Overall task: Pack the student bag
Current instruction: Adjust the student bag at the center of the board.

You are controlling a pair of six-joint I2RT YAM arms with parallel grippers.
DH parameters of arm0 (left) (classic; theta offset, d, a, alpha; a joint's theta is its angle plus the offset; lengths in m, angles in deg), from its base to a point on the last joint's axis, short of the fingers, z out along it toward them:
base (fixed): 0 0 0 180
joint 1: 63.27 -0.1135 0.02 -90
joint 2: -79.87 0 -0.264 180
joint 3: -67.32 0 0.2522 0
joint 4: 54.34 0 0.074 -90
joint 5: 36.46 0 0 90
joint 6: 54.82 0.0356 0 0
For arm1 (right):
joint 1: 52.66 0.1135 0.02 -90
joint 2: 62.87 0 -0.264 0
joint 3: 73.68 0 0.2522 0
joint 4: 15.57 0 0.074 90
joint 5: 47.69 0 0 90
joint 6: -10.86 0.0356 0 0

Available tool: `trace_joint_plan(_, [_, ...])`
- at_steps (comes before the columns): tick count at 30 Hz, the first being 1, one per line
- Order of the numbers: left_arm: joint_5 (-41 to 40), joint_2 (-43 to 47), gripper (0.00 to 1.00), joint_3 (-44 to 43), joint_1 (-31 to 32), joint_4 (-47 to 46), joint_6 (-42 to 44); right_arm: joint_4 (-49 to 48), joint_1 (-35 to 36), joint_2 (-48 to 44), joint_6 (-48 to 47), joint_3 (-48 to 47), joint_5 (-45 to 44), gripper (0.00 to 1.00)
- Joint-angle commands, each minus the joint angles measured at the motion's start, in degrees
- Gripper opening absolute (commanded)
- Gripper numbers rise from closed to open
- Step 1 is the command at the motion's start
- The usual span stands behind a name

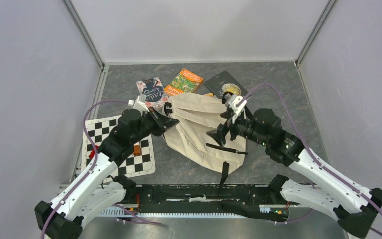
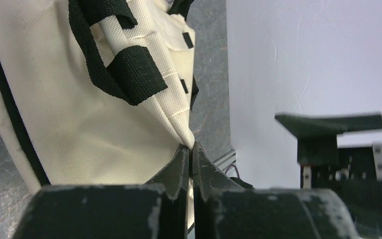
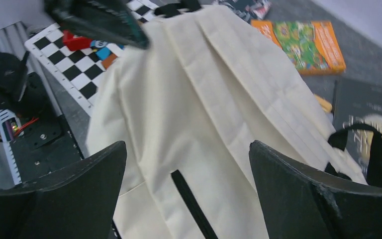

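Observation:
The student bag [image 1: 204,130], a cream backpack with black straps, lies crumpled in the middle of the table. My left gripper [image 1: 170,122] is shut on a fold of the bag's fabric at its left top corner. In the left wrist view the cream fold [image 2: 181,124] is pinched between the closed jaws of the gripper [image 2: 192,147], with black strap loops [image 2: 129,74] just above. My right gripper [image 1: 218,135] is open and empty, hovering over the bag's right side. In the right wrist view it [image 3: 187,144] spreads wide above the cream fabric [image 3: 219,89] and a black zipper [image 3: 189,199].
Three books lie behind the bag: a floral one [image 1: 150,90], an orange-green one [image 1: 184,81] and a black one [image 1: 225,84]. A black-and-white checkered mat [image 1: 110,130] lies at the left with small coloured items [image 1: 138,148] on it. Grey walls enclose the table.

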Motion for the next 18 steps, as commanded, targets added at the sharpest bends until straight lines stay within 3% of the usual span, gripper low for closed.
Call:
trace_joint_plan(1, [-3.4, 0.3, 0.02, -5.9, 0.1, -3.8, -1.4, -9.3, 11.6, -5.0, -6.4, 4.7, -11.4, 0.98])
trace_joint_plan(5, [-3.5, -0.5, 0.02, -7.3, 0.1, -3.1, -1.2, -13.8, 24.7, -4.4, -7.0, 8.3, -23.0, 0.98])
trace_joint_plan(10, [-3.0, -1.6, 0.02, -8.6, 0.1, -3.1, -1.3, -20.9, 42.0, -0.2, -7.6, 12.5, -44.5, 0.98])
trace_joint_plan(14, [-3.1, -1.9, 0.02, -9.3, 0.0, -2.1, -0.7, -21.4, 47.7, 5.7, -5.6, 12.4, -55.7, 0.98])
trace_joint_plan(18, [-3.3, -1.8, 0.02, -9.8, 0.1, -1.2, -0.4, -21.4, 48.2, 10.1, -1.9, 12.8, -59.4, 0.98])
